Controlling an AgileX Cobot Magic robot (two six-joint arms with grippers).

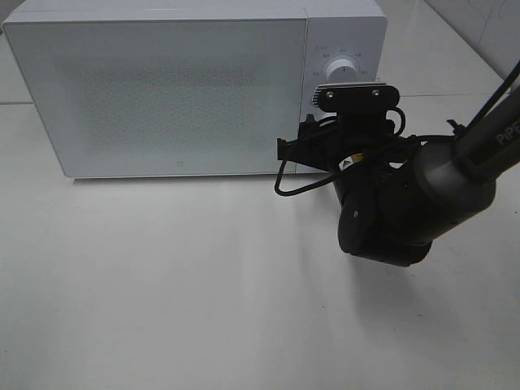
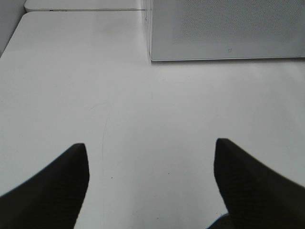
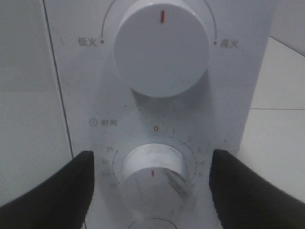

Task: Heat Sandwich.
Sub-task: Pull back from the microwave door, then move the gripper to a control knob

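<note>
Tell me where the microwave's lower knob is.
In the right wrist view, the lower knob sits below the upper knob, directly before the right end effector.

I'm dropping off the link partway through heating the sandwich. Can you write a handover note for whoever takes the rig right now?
Left gripper: open, empty, above the table, short of the microwave.
Right gripper: open, fingers either side of the timer knob, not gripping.
Sandwich: not in view; door shut, inside hidden.
Done: door closed.
Left: knob's mark reads about zero, so likely grip it and set the time.
</note>
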